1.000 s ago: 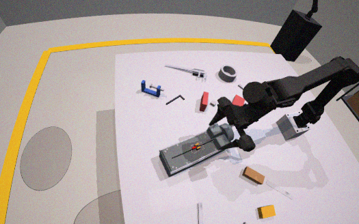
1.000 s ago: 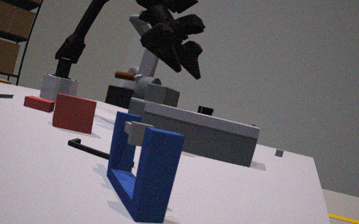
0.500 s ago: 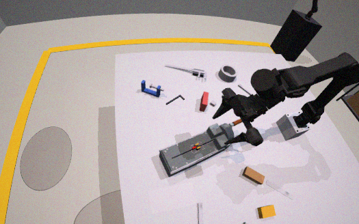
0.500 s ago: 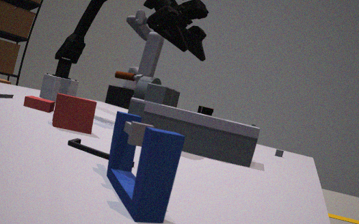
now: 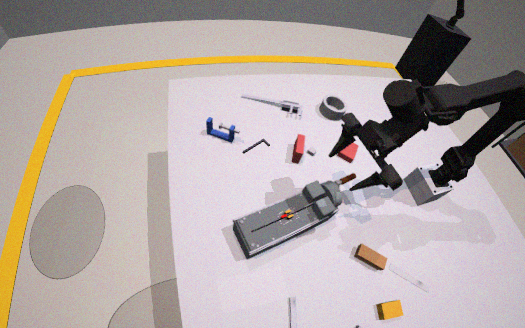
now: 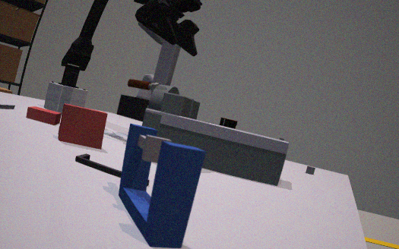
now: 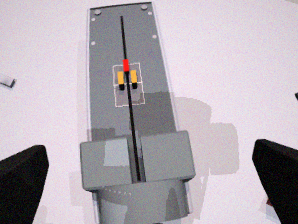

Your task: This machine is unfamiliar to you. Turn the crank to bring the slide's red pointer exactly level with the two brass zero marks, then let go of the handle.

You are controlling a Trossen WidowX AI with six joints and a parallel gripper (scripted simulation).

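The grey machine (image 5: pixel 266 239) (image 6: pixel 221 152) (image 7: pixel 104 112) lies on the table, its slotted top facing up. The red pointer (image 5: pixel 284 216) (image 7: pixel 126 65) sits in the slot, offset from the two brass marks toward the end away from the crank. The left brass mark (image 7: pixel 120 77) and the right brass mark (image 7: pixel 134 76) flank the slot. The crank's brown handle (image 5: pixel 347 178) (image 6: pixel 139 83) sticks out at the housing end; it is outside the wrist view. My gripper (image 5: pixel 342 172) (image 7: pixel 153 155) is open and empty. In the exterior view it hangs above the handle.
A blue clamp (image 5: pixel 221 134) (image 6: pixel 175 190), a red block (image 5: pixel 298 148) (image 6: pixel 82 127) and a second red block (image 5: pixel 348 152) (image 6: pixel 43 115) lie on the handle's side. A grey ring (image 5: pixel 324 112) is behind. A brown-handled tool (image 5: pixel 371 256) and yellow block (image 5: pixel 390 310) lie opposite.
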